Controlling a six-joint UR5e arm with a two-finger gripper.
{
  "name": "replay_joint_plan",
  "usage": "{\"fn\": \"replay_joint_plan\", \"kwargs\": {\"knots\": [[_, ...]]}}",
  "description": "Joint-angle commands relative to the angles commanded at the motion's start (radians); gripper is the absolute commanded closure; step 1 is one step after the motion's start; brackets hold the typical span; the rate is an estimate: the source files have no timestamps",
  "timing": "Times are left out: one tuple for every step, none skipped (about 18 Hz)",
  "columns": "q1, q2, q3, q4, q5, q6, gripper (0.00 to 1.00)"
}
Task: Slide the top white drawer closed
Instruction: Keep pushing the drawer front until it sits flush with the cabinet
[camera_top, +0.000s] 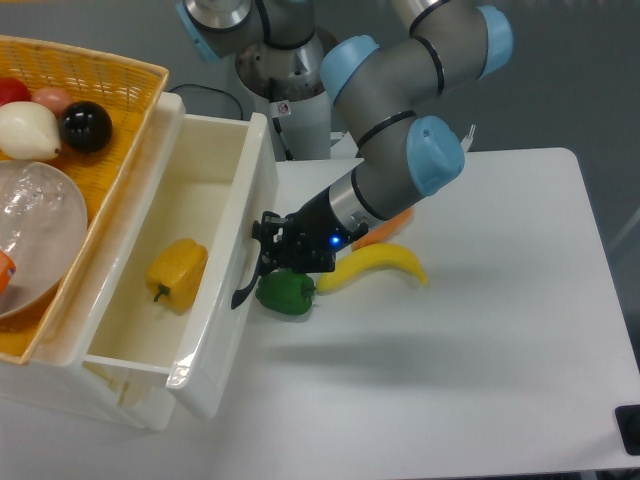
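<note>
- Table (480, 380): white, flat top filling the lower right of the frame; a soft shadow of the arm lies across its middle.
- Room: grey floor or wall behind the table along the top and right edges; a dark object (630, 428) cuts in at the lower right corner, too little of it shown to identify.
- Arm (400, 120): grey links with light blue joint caps, reaching from the upper centre down toward the left. Its base column (290, 90) stands behind the table at upper centre.
- Drawer (130, 345): at the left of the frame, pulled out from its unit, glossy white. A yellow pepper (177, 274) lies inside on the floor of the tray.
- Handle (248, 280): black, curved, on the drawer's front panel, facing the table.
- Gripper (268, 250): black, pressed up against the front panel at the handle. Whether its fingers are parted or closed cannot be told; a blue light shows on its body.
- Green pepper (286, 293): on the table just below the gripper, close to the drawer front.
- Banana (375, 265): on the table beside the green pepper, to its right.
- Orange item (385, 225): partly hidden under the arm, above the banana.
- Basket (100, 100): yellow wicker, upper left, on top of the unit, holding a black ball (86, 126), a white bulb (28, 130) and a pale grey bowl (35, 235).
</note>
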Motion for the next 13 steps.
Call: {"fn": "replay_joint_plan", "kwargs": {"knots": [[-0.003,0.002,0.000,0.000,0.000,0.000,1.00],[-0.008,0.002,0.000,0.002,0.000,-0.005,1.00],[-0.008,0.000,0.000,0.003,0.000,-0.011,1.00],[-0.009,0.000,0.000,0.005,0.000,-0.012,1.00],[-0.009,-0.002,-0.002,0.006,0.000,-0.012,1.00],[-0.009,-0.002,-0.005,0.008,0.000,-0.012,1.00],[-0.011,-0.003,-0.005,0.011,0.000,-0.014,1.00],[-0.011,-0.005,-0.005,0.011,0.000,-0.014,1.00],[-0.014,-0.005,-0.005,0.011,0.000,-0.015,1.00],[-0.017,-0.006,-0.005,0.011,0.000,-0.015,1.00],[-0.017,-0.006,-0.005,0.011,0.000,-0.015,1.00],[-0.017,-0.008,-0.005,0.012,0.000,-0.017,1.00],[-0.017,-0.009,-0.005,0.012,0.000,-0.017,1.00]]}}
